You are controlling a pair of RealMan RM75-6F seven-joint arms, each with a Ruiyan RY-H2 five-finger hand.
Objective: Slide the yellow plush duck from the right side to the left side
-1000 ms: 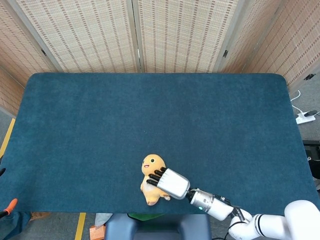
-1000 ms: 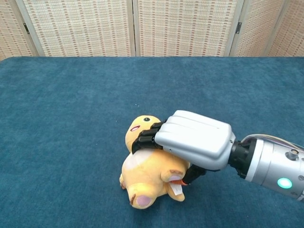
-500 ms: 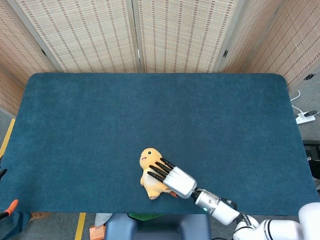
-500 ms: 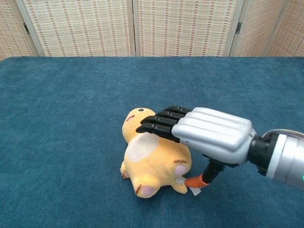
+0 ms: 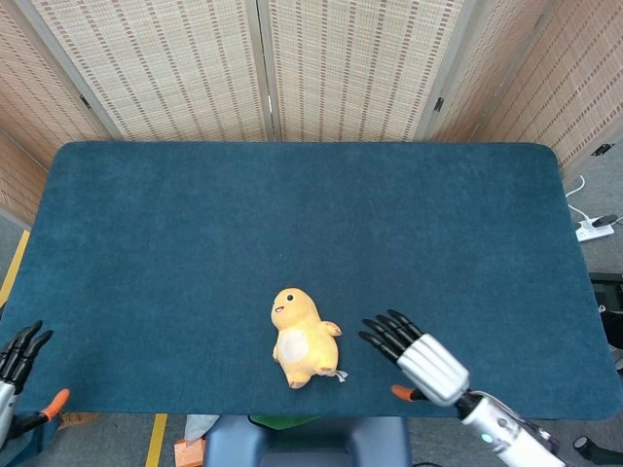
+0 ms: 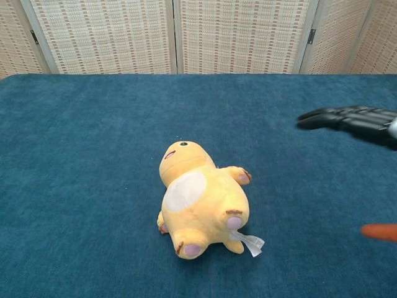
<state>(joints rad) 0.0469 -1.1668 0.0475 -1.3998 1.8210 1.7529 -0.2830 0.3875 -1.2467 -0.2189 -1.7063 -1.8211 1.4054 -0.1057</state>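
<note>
The duck (image 5: 302, 340) is seen lying on its back on the blue table (image 5: 195, 233), low in the head view and a little left of centre, close to the near edge. Its head is turned toward the upper left of that frame, its white belly patch faces up, and a small white tag is shown at its lower right, by the feet. In the chest view the duck (image 6: 201, 202) is placed in the lower middle, with its pink-soled feet nearest the camera and one arm stretched out to the right. The right hand (image 5: 414, 355) is found to the right of the duck in the head view, apart from it, with nothing held; its dark fingers (image 5: 382, 334) are spread and stretched toward the upper left, and an orange thumb tip is shown below them. In the chest view only the fingers (image 6: 347, 121) of this hand are caught at the right edge, blurred, together with the orange tip at the lower right edge. The left hand (image 5: 15, 375) is seen at the lower left corner of the head view, with its dark fingers apart over the table's near left corner, an orange tip beside them, and nothing grasped.
</note>
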